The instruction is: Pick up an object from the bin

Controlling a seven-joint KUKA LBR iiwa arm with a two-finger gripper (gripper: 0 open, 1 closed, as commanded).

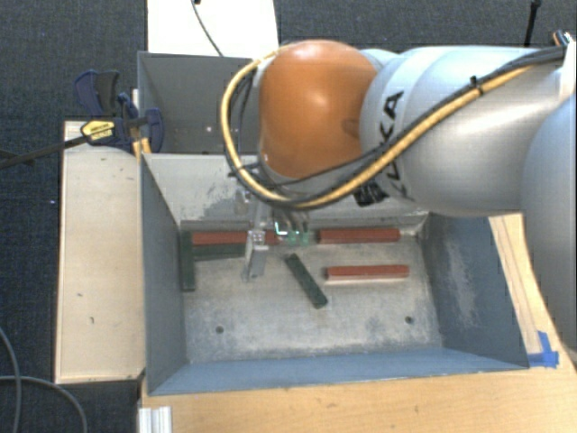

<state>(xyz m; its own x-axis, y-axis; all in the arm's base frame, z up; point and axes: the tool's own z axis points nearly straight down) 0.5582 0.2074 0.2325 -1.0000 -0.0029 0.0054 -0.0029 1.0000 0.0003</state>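
Long reddish bar [361, 235] flat across the back, shorter reddish bar [367, 273] just in front, dark green stick [306, 280] slanted beside it, green piece [187, 262], maybe L-shaped, far left.

Even, diffuse light, soft sheen on orange cover [311, 106], faint shadows inside the bin [297, 332]

Place: robotics lab
Signs: silver industrial robot arm [469, 124] is hanging over grey metal bin [343, 366]; black cables [36, 152] are trailing alongside.
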